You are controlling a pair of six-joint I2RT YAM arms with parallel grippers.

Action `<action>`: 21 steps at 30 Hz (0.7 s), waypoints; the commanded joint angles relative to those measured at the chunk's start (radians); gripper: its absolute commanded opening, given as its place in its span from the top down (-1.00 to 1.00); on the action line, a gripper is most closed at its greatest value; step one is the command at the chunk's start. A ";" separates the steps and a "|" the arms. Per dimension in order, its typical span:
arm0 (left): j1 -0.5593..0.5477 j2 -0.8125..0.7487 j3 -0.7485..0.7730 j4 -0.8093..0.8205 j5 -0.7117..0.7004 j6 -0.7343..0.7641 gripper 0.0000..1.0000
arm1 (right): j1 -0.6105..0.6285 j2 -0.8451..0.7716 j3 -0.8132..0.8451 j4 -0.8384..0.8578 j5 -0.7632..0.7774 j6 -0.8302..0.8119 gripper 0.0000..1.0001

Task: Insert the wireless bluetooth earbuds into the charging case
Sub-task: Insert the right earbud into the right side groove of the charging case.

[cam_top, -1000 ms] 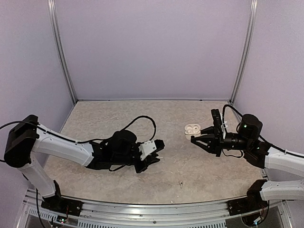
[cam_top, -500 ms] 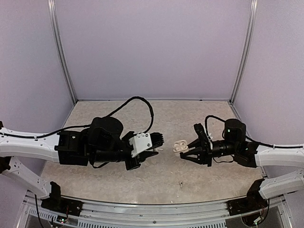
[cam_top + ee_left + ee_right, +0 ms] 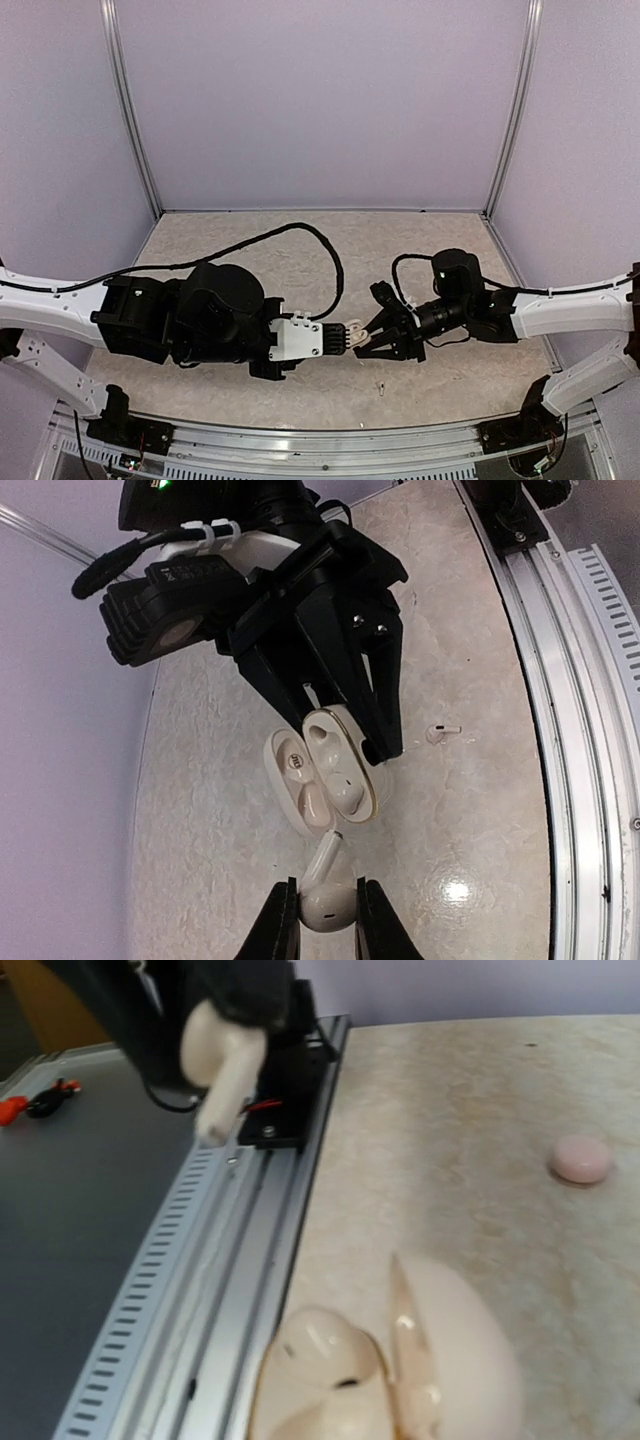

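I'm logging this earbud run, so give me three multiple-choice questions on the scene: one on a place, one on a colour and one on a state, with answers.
1. Where is the case?
A) in the right gripper
B) lying flat with nothing holding it
C) on a stand

2. What colour is the earbud in the left gripper?
A) black
B) white
C) blue

3. The case lid is:
A) shut
B) taped
C) open

Answers:
1. A, because the left wrist view shows the right gripper's dark fingers clamped on it.
2. B, because it shows pale white between the left gripper's fingers.
3. C, because the two halves stand apart with the hollows showing.
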 commanded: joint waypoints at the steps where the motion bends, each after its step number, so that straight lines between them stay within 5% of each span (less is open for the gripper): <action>1: -0.030 0.021 0.039 -0.058 -0.068 0.060 0.64 | 0.041 0.055 0.058 -0.054 -0.067 -0.021 1.00; 21: -0.052 0.118 0.085 -0.025 -0.085 0.168 0.64 | 0.075 0.132 0.109 -0.078 -0.138 0.051 1.00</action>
